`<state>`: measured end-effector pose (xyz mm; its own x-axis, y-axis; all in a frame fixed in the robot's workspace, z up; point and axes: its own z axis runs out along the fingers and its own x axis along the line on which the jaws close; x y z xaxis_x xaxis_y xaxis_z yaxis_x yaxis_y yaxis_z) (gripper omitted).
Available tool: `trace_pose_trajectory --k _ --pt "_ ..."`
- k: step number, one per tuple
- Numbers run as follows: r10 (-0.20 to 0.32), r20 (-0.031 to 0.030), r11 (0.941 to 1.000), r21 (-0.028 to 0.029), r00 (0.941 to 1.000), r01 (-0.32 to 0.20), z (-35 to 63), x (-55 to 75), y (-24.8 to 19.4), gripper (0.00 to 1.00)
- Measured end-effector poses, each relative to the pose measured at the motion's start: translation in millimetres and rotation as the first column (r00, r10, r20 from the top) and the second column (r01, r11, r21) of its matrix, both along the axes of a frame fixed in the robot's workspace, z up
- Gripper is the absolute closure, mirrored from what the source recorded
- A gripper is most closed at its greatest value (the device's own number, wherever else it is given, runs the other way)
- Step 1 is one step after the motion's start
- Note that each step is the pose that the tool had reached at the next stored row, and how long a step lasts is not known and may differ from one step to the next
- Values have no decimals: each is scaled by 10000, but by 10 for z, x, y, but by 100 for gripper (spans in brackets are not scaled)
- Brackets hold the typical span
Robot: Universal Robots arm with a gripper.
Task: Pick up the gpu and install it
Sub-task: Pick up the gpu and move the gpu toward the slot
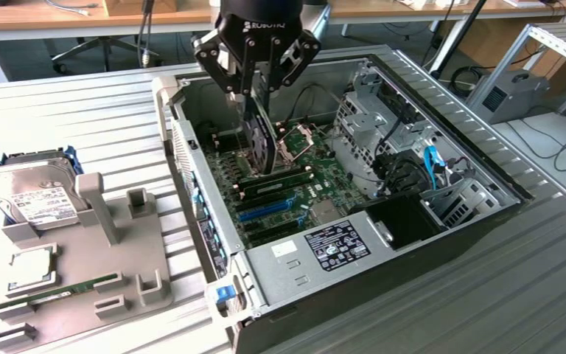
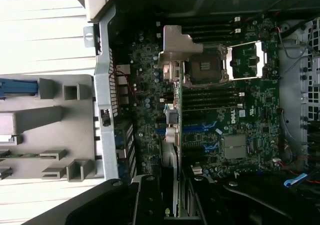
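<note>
Tool (image 1: 254, 94) is clamped on the upper edge of the gpu (image 1: 256, 140). The card hangs upright and edge-on, with its dark fan face showing. It is inside the open case (image 1: 457, 133), over the board (image 1: 312, 173), crossing over the slots (image 1: 263, 212). Cannot tell whether it touches the board. By my reading it is not seated.

In the wrist view the silver bracket (image 2: 177, 47) is at the end of the card away from the tool. It lies beside the CPU socket (image 2: 207, 67).

Step in hand, my judgement: align and lower.
- Keep the card square to the board, with no tilt.
- Bring the contact edge in line with a blue slot.
- The bracket should meet the case's rear wall, on the exterior view's left.
- Go straight down. Stay clear of the raised socket frame and the cables on the exterior view's right.
- Press evenly, because a skewed push could stress the slot.

Writing:
- "ROBOTIQ" on the tool body (image 1: 263, 26).
- "DELL" in white on the board (image 2: 233, 116).
- The PSU label (image 1: 332, 247) is not legible.
- The white label of the hard drive (image 1: 37, 200) is not legible. The drive stands on the table (image 1: 86, 118) at the exterior view's left.
</note>
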<state>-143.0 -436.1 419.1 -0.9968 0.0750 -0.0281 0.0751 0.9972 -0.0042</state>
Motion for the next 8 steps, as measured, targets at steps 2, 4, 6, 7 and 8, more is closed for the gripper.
trace_pose_trajectory --k 2,4,6,7,8 --pt "0 0 10000 -3 10000 0 0 16 0 74" --pt "-1 0 10000 -6 10000 1 0 31 0 74" --pt "0 0 10000 -9 10000 0 0 44 0 74" --pt "-1 0 10000 -11 10000 1 0 52 0 74" --pt "0 0 10000 -13 10000 0 0 59 0 74"
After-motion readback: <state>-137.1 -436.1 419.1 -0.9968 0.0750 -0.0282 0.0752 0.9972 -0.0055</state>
